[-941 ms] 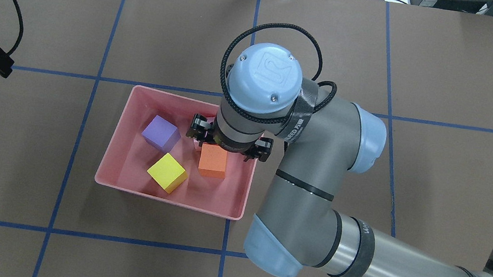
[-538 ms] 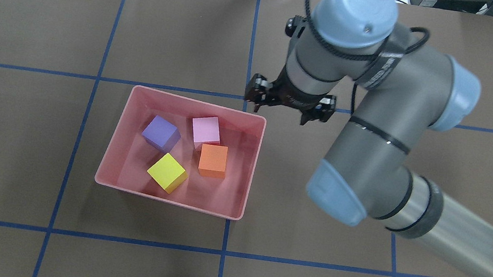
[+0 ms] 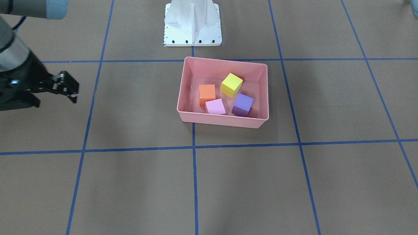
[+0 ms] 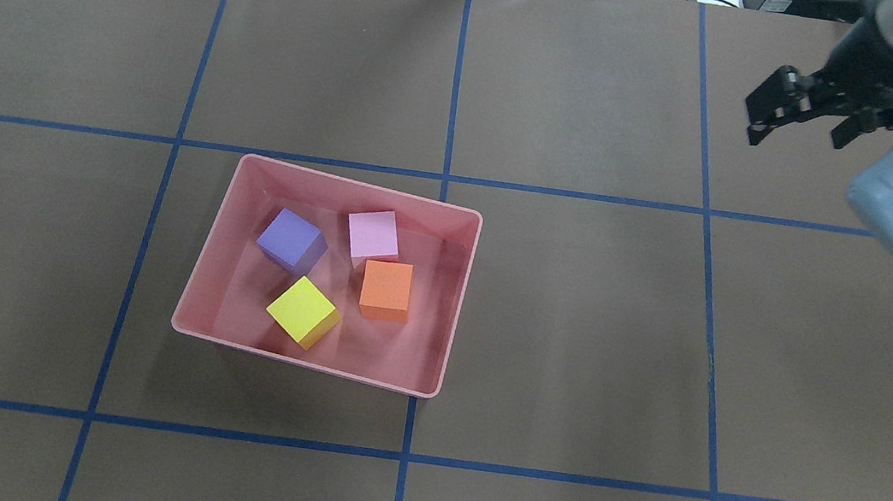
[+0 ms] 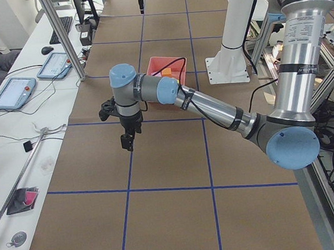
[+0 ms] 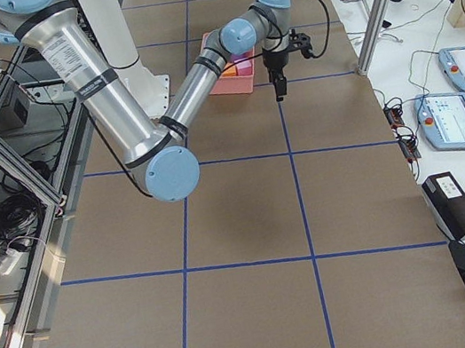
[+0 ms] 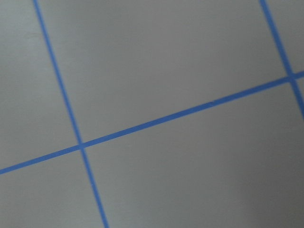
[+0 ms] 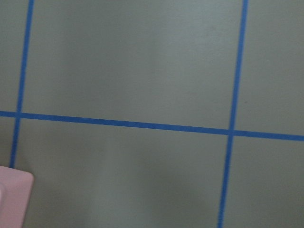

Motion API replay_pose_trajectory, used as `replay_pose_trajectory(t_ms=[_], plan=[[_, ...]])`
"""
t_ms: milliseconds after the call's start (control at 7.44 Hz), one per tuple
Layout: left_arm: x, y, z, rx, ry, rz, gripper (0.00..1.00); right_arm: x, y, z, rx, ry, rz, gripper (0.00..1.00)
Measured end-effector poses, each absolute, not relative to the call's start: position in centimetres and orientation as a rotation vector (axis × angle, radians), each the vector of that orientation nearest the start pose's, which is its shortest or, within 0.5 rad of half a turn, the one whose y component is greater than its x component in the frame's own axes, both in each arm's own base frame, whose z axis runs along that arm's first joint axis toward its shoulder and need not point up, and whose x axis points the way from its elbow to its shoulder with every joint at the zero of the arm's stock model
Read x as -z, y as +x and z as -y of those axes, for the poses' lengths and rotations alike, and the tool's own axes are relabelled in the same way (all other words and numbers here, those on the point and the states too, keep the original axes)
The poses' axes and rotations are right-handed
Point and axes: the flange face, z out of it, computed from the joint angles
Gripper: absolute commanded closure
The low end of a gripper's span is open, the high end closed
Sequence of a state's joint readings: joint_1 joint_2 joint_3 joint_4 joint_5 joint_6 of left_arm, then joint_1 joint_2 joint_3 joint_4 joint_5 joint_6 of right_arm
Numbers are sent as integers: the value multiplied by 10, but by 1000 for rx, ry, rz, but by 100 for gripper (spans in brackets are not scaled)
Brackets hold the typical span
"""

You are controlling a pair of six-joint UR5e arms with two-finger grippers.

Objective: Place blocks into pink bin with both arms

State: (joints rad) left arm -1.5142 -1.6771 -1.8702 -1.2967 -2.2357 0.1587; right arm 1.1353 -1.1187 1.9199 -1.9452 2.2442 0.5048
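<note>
Bin (image 4: pixel 311 364): sitting on the tabletop (image 4: pixel 572 345), its long side running across the robot's front, holding all four blocks.
Yellow block (image 4: pixel 302 309): lying nearest the bin's near wall, turned cornerwise.
Orange block (image 4: pixel 386 287): lying toward the bin's right wall.
Purple block (image 4: pixel 290 237): lying toward the bin's left wall.
Pink block (image 4: pixel 372 232): lying nearest the bin's far wall, just behind the orange block.
Right hand (image 4: pixel 799 129): hanging empty, jaws apart, well beyond the bin's far right corner.
Left hand (image 5: pixel 125 141): hanging well off the bin's left side, jaws apart.
Next: nothing seems to be waiting; from the right hand the bin is lying leftward and back toward the robot.
</note>
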Motion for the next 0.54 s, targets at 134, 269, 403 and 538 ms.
replay_pose_trajectory(t_ms=[134,269,403,538], plan=[[-512,-68,515,-251,164,-670,0,-317,-138,564,47,70,781,0],[-527,-82,513,-237,155,-677,0,-338,-105,567,9,83,781,0],[-550,-88,514,-221,137,-682,0,-366,-85,562,-19,80,777,0],[-578,-92,514,-214,129,-684,0,-400,-73,552,-40,62,769,0]])
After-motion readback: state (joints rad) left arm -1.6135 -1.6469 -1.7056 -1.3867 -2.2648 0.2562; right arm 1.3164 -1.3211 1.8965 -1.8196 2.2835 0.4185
